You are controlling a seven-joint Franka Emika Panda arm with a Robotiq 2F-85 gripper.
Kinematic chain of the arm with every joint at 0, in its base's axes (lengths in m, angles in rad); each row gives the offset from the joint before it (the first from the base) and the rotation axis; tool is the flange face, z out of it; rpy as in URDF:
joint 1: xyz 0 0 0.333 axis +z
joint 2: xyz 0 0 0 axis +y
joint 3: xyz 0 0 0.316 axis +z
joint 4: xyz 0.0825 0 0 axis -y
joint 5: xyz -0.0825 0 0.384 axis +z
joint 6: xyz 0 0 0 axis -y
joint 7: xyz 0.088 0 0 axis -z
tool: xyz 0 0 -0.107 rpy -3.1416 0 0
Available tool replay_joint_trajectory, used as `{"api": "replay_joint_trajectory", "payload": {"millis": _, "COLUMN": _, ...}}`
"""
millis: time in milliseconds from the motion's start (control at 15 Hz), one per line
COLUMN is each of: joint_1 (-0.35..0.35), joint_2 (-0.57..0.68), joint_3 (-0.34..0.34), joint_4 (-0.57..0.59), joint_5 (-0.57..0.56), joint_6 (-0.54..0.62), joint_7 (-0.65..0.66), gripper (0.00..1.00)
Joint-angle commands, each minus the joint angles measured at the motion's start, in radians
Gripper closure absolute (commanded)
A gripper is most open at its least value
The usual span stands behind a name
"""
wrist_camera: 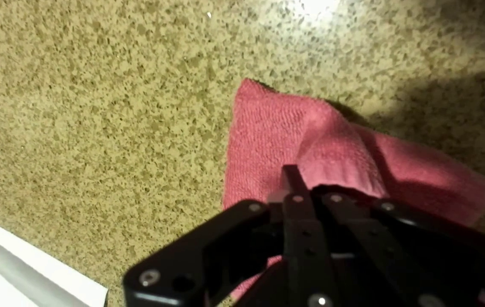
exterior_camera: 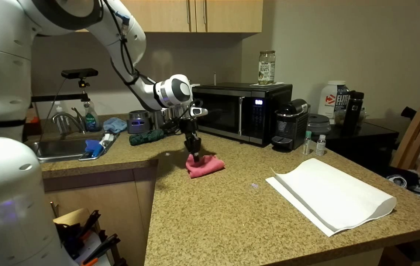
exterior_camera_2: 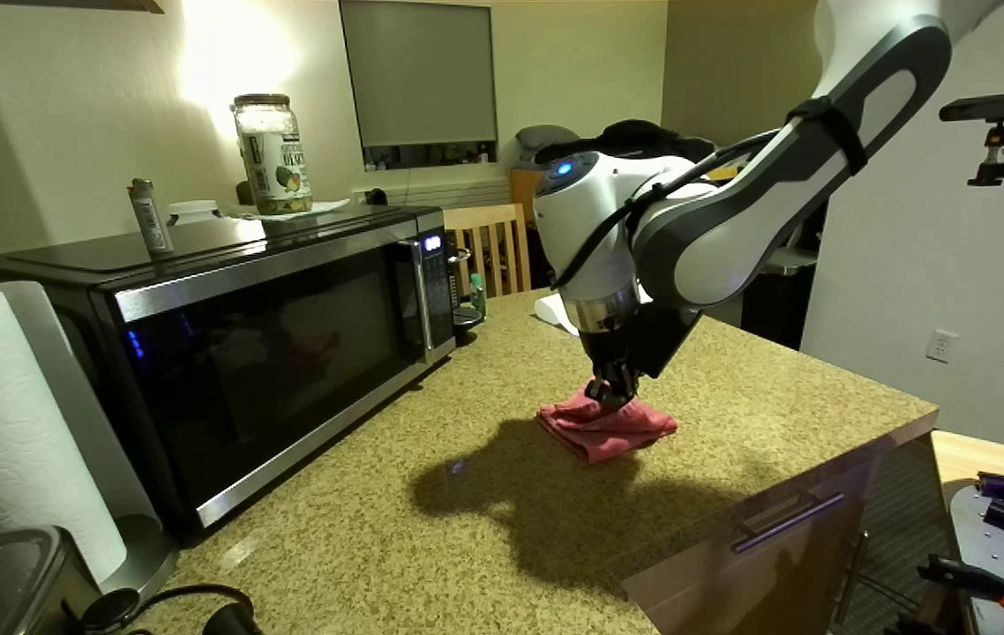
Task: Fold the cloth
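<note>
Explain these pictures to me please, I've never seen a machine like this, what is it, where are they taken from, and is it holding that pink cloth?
The machine is a robot arm, mostly white, ending in a black gripper, which works like a hand. Two pictures are taken from outside the robot, from different spots; the close-up is taken from the arm itself, looking down past the gripper.

On the speckled counter lie a small pink cloth, rumpled and partly folded, and a larger white sheet, folded over. A microwave and a coffee machine stand there too.

The gripper is shut, its tip down at the pink cloth; whether it pinches any fabric, I can't tell.
</note>
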Motion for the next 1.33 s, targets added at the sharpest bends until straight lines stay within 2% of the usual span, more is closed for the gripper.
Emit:
{"api": "replay_joint_trajectory", "payload": {"millis": 0, "joint_1": 0.009, "joint_2": -0.008, "joint_3": 0.000, "joint_4": 0.015, "joint_5": -0.037, "joint_6": -0.042, "joint_7": 0.023, "gripper": 0.99}}
{"api": "replay_joint_trajectory", "payload": {"millis": 1267, "joint_1": 0.049, "joint_2": 0.068, "joint_3": 0.001, "joint_4": 0.114, "joint_5": -0.125, "joint_6": -0.106, "joint_7": 0.041, "gripper": 0.99}}
